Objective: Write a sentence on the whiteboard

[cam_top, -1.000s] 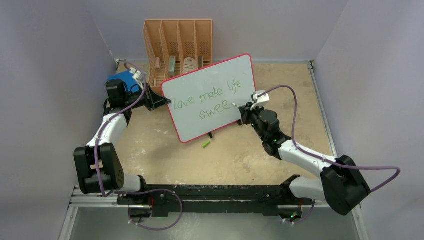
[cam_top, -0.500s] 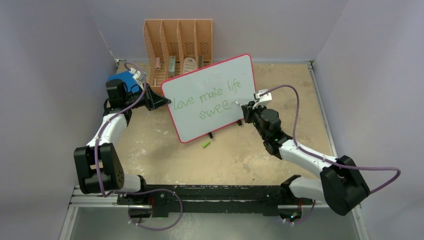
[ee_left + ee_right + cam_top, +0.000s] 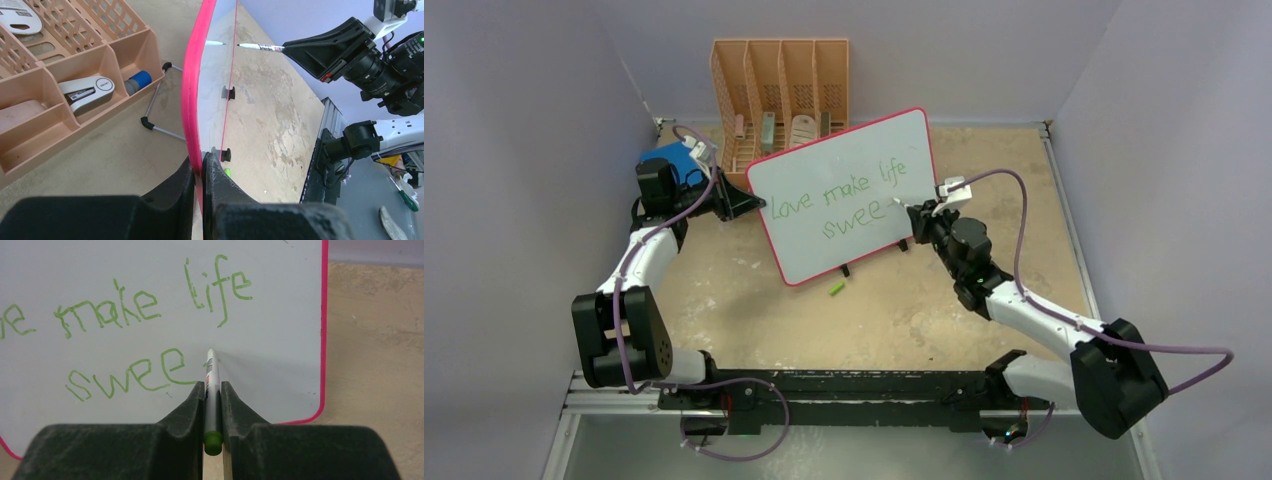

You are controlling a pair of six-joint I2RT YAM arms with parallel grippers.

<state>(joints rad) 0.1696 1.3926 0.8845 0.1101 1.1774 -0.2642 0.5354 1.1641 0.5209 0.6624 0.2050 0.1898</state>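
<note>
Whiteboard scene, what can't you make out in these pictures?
Right wrist view: the sentence loses its first word to the left edge; only "e" shows.
Left wrist view: the whiteboard, clamped in the left end effector, is edge-on, so no writing shows.
Right wrist view: print on the marker is too small; the right end effector covers its barrel.
Top view: items in the orange organizer are too small to name.

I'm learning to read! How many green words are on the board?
4: love, make and life along the top line of the whiteboard, left to right; unfinished swee below them.
</note>
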